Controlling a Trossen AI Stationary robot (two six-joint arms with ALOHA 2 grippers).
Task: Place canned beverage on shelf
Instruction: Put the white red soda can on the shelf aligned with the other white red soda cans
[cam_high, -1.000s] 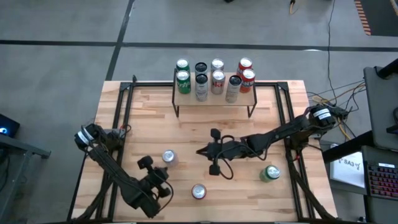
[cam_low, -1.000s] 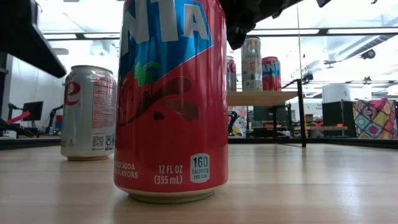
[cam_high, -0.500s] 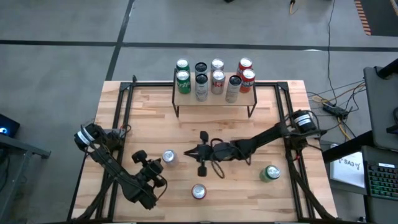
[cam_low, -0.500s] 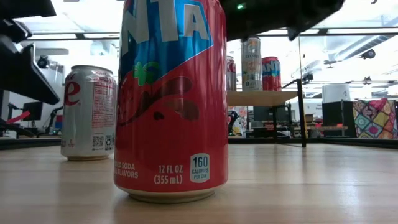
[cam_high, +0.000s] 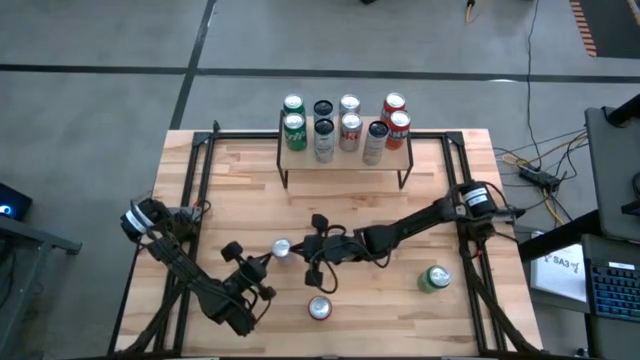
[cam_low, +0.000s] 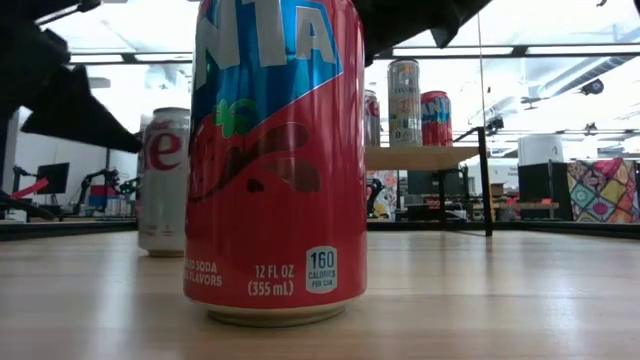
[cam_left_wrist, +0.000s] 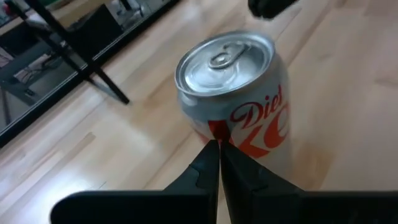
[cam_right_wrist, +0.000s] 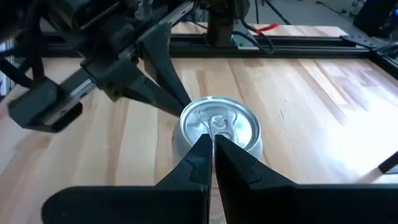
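Btwn both shut grippers – Diet Coke can

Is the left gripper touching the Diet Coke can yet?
Touching: in the left wrist view the shut left gripper tips press against the Diet Coke can side, no gap showing.

9 cans crowd shelf, front edge bare

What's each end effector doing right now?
Left end effector: shut, holding nothing, tips at the Diet Coke can.
Right end effector: shut, holding nothing, tips at the same can's other side.
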